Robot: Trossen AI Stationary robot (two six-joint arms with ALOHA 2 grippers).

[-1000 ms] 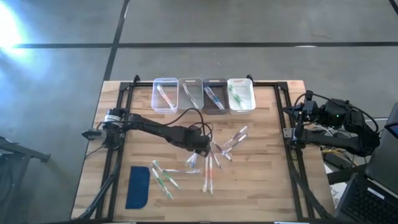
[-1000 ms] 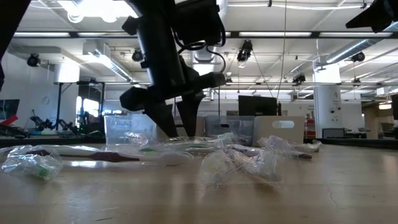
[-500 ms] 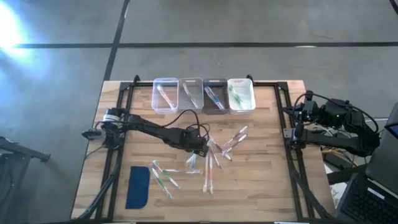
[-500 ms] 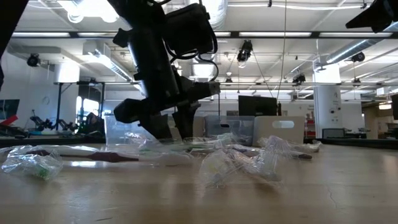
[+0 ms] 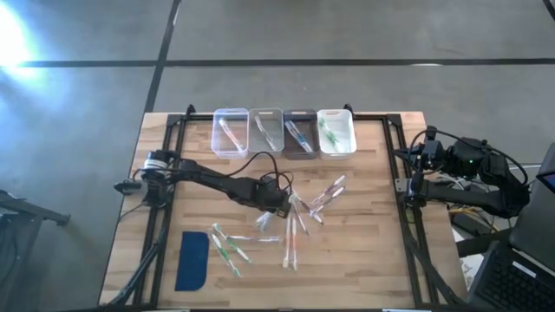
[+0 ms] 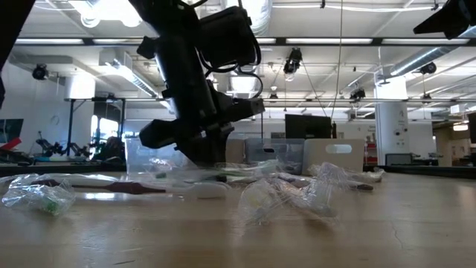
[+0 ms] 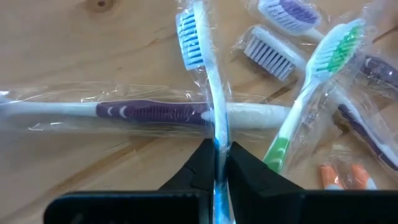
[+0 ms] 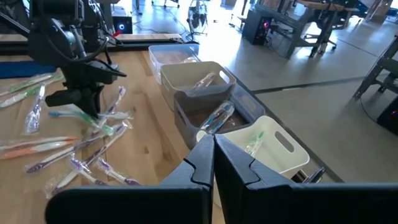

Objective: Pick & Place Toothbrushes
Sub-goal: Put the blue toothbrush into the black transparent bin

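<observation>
- The left gripper (image 7: 217, 163) pinches a blue toothbrush (image 7: 200, 65) by its handle, mid-table among scattered wrapped toothbrushes (image 5: 295, 227).
- Light, stiff, in slippery wrap; mid-handle grip looks best.
- The right gripper (image 8: 212, 149) waits pressed shut at the table's right edge.

Counter (image 5: 373, 260): pale wood in a butcher-block strip pattern. Pad (image 5: 192, 260): flat, solid dark blue. Four bins, in the high view's left-to-right order: clear bin (image 5: 230, 148), translucent grey bin (image 5: 265, 149), dark grey bin (image 5: 300, 151), white bin (image 5: 336, 149). Toothbrushes (image 5: 295, 227): clear wrappers over pale handles. Blue-bristled toothbrush (image 7: 205, 81): translucent white with blue bristles. Purple-handled toothbrush (image 7: 149, 113): white shaft with a purple grip bearing small white marks. Green-accented toothbrush (image 7: 311, 93): white with green bristles and a green handle patch. Left gripper (image 7: 217, 163) and right gripper (image 8: 213, 152): black.
</observation>
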